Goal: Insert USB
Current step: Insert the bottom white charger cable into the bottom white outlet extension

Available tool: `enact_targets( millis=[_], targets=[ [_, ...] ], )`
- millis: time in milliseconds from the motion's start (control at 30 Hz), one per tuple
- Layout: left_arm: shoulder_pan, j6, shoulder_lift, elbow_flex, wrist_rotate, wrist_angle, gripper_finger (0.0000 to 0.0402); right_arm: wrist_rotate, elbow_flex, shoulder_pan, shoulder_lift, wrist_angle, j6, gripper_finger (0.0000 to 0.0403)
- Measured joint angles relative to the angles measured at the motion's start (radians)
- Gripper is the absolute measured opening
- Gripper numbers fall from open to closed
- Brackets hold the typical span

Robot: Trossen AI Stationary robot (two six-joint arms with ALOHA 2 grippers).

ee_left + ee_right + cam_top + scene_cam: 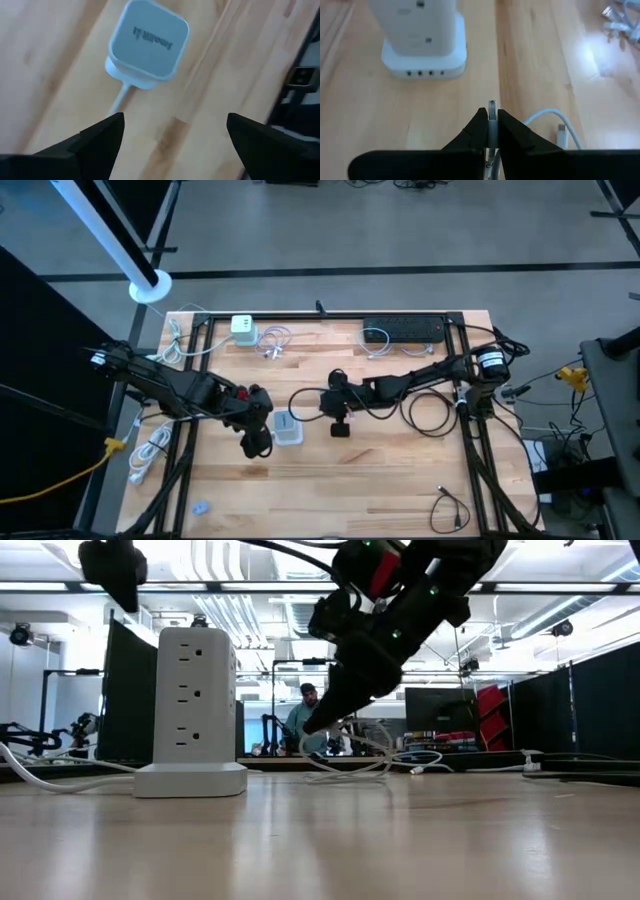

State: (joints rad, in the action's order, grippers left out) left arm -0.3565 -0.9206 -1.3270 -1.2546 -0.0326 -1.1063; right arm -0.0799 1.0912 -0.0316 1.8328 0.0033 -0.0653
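White power tower (423,37) stood mid-table, away from every edge. Right gripper (491,122) was clamped on the USB plug (492,111), short of the tower's ports. Left gripper (170,132) hung fully spread above the tower.

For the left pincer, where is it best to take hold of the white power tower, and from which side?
Probably the upright body of the power tower, from straight above. It stands upright, and the open left pincer already hangs over its top. The fingers should avoid the base face with the USB ports, which the right pincer, shut on a USB plug, faces.
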Motion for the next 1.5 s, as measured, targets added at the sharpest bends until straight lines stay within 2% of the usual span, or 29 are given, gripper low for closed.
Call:
enact_targets(
  millis=[100,300,400,600,967,1133,1400,1500],
  targets=[
    [0.0,-0.06,0.0,-0.005,0.054,-0.046,0.0341,0.0,0.0,0.0,0.0,0.027,-0.008,0.0015],
    [0.0,-0.146,0.0,-0.003,0.242,-0.087,0.0341,0.0,0.0,0.001,0.008,0.102,-0.023,0.0015],
    [0.0,-0.246,0.0,-0.004,0.319,-0.09,0.0341,0.0,0.001,0.001,0.008,0.12,-0.022,0.0015],
    [-0.001,-0.38,0.0,-0.005,0.412,-0.152,0.0341,0.0,0.001,0.0,0.008,0.167,-0.021,0.0015],
    [-0.001,-0.435,0.001,-0.006,0.417,-0.238,0.0341,0.0,0.001,0.0,0.008,0.272,0.03,0.0015],
    [0.002,-0.531,0.001,-0.006,0.411,-0.24,0.0341,0.002,0.001,0.005,0.008,0.271,0.029,0.0015],
    [0.001,-0.35,0.001,-0.007,0.317,-0.273,0.0325,0.187,0.001,0.005,-0.018,0.184,0.074,0.0015],
    [0.001,-0.265,0.009,-0.028,0.214,-0.273,0.0305,0.224,0.001,0.006,-0.059,0.076,0.099,0.0015]
  ],
)
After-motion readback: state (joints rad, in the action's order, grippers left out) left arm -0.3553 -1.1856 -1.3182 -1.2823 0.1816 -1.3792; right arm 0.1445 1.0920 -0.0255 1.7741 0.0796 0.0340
